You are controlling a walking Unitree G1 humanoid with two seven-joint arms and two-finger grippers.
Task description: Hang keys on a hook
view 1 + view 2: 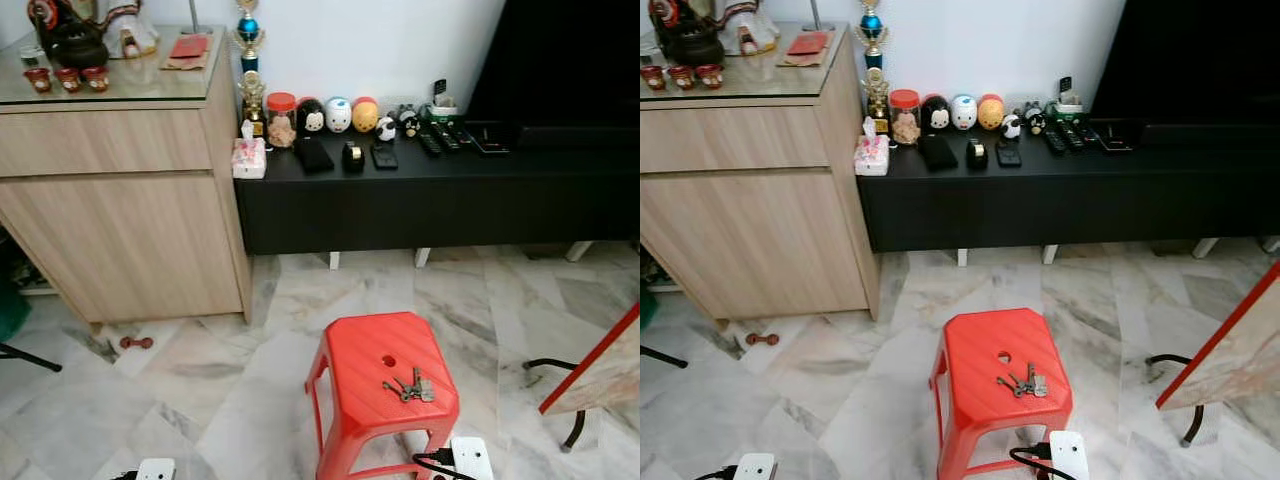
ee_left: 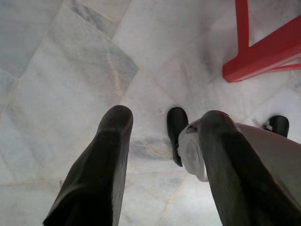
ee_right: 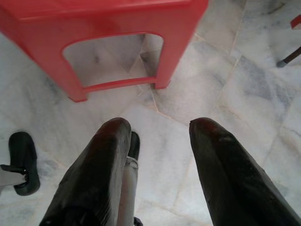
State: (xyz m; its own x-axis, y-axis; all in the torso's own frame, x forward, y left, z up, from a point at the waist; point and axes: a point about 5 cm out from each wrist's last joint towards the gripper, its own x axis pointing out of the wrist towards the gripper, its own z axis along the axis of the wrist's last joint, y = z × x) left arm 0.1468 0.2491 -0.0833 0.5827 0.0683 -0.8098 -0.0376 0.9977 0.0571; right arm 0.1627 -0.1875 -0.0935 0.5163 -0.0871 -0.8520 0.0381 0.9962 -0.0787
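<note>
Keys (image 1: 409, 387) lie on red stool (image 1: 350, 370), untouched.

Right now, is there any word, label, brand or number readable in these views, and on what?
None can be read.
Tissue pack on the black cabinet: pink print, too small to read.
Red-lidded jar: no legible label.
Remotes: buttons too small.
Red packet on the wooden cabinet: blurred.
Keys on the red stool: no readable markings.
</note>
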